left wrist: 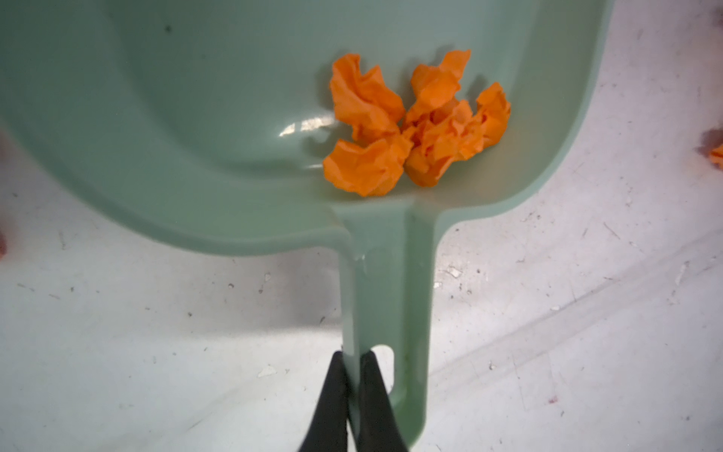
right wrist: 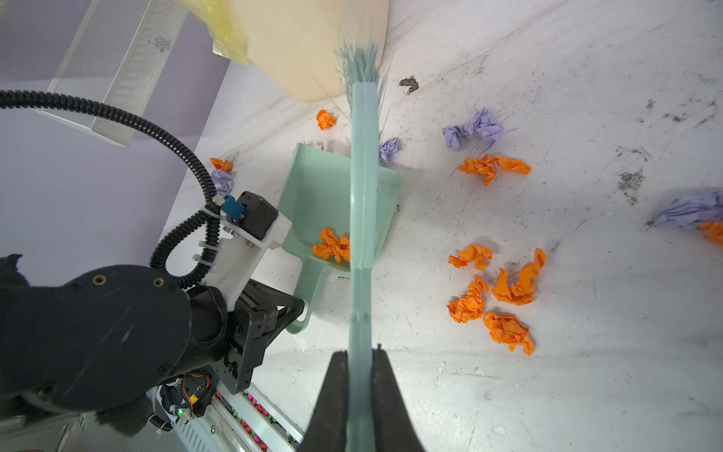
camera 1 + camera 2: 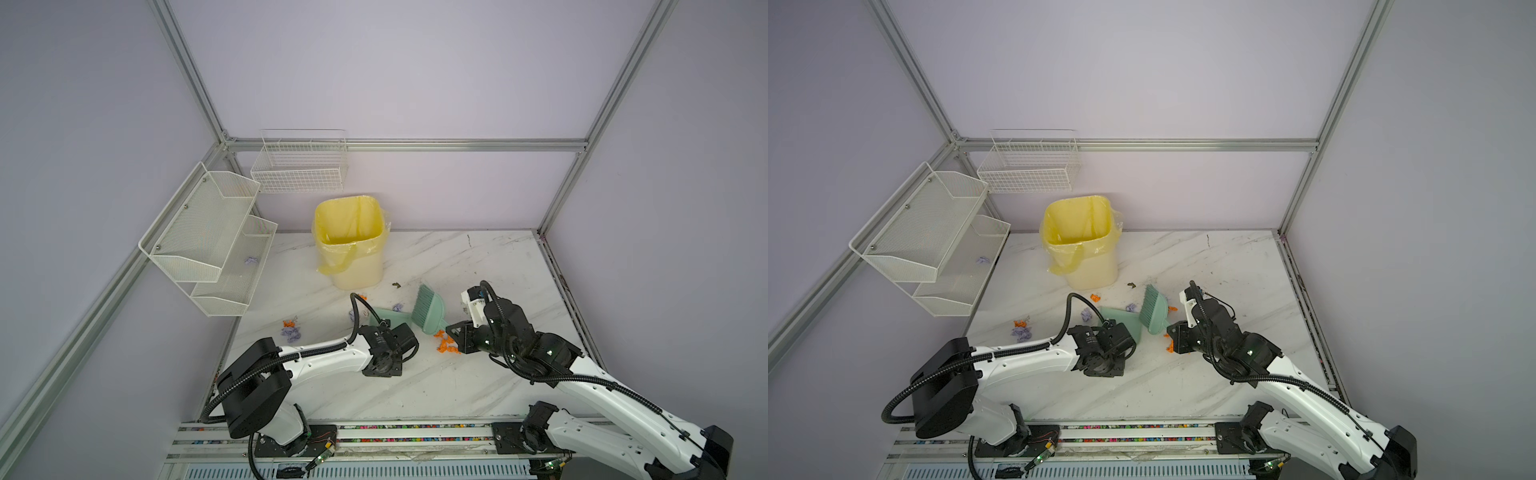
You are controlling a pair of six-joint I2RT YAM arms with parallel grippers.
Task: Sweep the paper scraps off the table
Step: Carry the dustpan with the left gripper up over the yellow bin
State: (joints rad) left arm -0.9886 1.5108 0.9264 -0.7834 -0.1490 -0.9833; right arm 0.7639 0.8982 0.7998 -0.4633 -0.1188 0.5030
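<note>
The left gripper [image 1: 354, 358] is clamped on the dustpan [image 1: 176, 117] handle, and the right gripper [image 2: 360, 352] pinches the brush [image 2: 364, 195] handle. Paper scraps [image 2: 518, 287] lie mid-table, most to the dustpan's right and a few inside it. The table [image 3: 478, 266] has open marble far right and along its near edge. The bin [image 3: 353, 249] stands at the back, just left of centre. In both top views the left arm [image 3: 324, 357] hides much of the dustpan.

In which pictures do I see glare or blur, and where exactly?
Left wrist view: a white glare patch on the dustpan beside the sharp orange scraps; the left gripper, shut on its handle, is soft. Right wrist view: the brush held by the right gripper is blurred near the lens. In a top view: coloured ripple on the mesh shelf.
</note>
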